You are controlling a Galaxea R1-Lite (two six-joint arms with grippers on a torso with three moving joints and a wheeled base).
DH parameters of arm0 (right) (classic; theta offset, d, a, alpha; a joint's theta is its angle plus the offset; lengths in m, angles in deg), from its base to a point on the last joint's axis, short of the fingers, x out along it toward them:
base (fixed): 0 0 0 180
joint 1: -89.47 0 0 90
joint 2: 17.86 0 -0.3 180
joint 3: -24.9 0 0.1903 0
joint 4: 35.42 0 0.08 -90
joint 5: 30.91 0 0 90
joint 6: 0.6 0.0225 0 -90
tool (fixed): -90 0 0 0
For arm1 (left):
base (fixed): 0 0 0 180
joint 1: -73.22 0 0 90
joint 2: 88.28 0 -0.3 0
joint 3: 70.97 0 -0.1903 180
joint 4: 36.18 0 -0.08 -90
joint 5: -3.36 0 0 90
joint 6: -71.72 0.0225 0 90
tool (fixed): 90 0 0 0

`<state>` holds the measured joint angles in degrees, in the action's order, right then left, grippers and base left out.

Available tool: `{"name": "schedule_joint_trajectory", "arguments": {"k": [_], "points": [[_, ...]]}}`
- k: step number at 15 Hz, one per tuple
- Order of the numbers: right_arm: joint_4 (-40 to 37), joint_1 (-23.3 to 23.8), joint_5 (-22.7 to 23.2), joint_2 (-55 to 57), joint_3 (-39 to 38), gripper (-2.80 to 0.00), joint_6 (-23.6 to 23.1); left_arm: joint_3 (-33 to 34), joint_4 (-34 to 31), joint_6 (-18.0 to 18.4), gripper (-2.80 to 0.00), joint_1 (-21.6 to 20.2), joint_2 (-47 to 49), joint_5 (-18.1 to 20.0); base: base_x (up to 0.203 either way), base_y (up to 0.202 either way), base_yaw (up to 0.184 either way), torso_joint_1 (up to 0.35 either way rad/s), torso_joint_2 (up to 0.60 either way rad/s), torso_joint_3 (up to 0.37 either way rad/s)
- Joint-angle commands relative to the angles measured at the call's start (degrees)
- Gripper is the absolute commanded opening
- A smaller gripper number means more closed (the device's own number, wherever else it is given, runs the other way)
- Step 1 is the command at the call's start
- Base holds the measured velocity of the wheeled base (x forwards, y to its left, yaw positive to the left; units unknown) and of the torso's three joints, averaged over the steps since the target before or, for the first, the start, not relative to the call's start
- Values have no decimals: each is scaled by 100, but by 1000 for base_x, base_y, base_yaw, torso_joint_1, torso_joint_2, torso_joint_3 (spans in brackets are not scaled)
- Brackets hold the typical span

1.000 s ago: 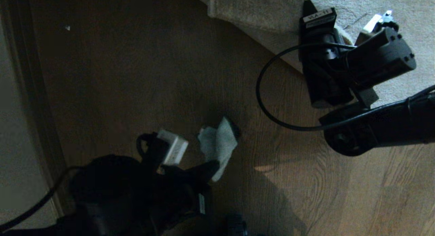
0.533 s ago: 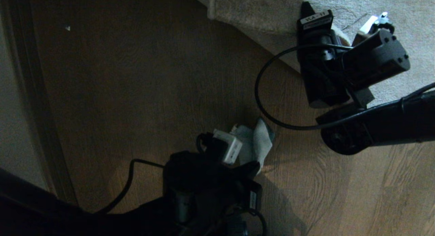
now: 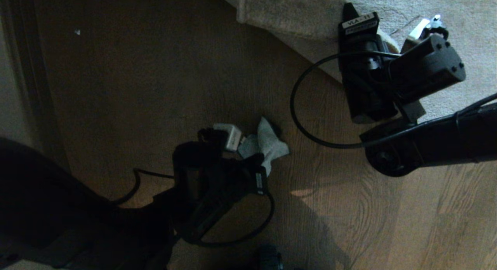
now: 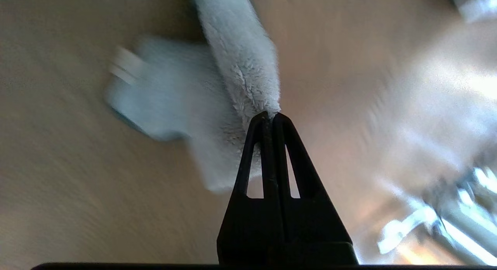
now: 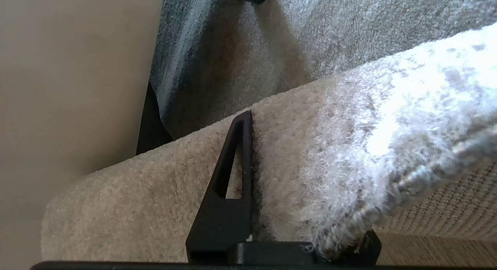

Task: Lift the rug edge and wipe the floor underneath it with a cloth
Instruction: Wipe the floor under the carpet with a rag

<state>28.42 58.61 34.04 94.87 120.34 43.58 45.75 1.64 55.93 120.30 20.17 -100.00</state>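
My left gripper (image 3: pixel 259 158) is shut on the pale grey-green cloth (image 3: pixel 268 142), low over the brown wood floor (image 3: pixel 155 87). In the left wrist view the black fingertips (image 4: pixel 270 116) pinch a fold of the cloth (image 4: pixel 240 68), and the rest of it trails on the floor (image 4: pixel 58 192). At the far right, my right gripper (image 3: pixel 351 17) is shut on the rug edge (image 3: pixel 283 25) and holds it raised and folded. In the right wrist view one finger (image 5: pixel 237 165) presses the beige pile of the rug edge (image 5: pixel 330 145); the other finger is hidden under it.
A pale wall with a dark baseboard (image 3: pixel 35 87) runs along the left. A small white speck (image 3: pixel 77 32) lies on the floor far left. The right arm's cable (image 3: pixel 297 107) loops over the floor between the two grippers. The rug (image 3: pixel 446 13) fills the far right.
My left gripper has dragged the cloth across the floor, first right, then back left and farther from me. The right gripper has kept its hold on the rug edge, almost still.
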Motion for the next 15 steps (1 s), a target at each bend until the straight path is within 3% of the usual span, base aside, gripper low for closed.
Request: {"name": "schedule_joint_trajectory", "arguments": {"k": [1, 6, 10, 15], "points": [[274, -16, -9, 11, 0, -280, 21, -100, 29, -4, -280, -332, -248, -9, 0, 0, 0, 0, 0, 0], [274, -51, -6, -12, -4, -280, -31, 120, -61, 23, -280, -1167, -979, -14, 0, 0, 0, 0, 0, 0], [274, -183, -7, -15, -9, -280, -40, 927, -46, -7, -280, -1356, -1520, -21, 0, 0, 0, 0, 0, 0], [274, -209, 0, -33, -18, -280, -40, 1682, -103, -12, -280, -2094, -2191, 8, 0, 0, 0, 0, 0, 0]]}}
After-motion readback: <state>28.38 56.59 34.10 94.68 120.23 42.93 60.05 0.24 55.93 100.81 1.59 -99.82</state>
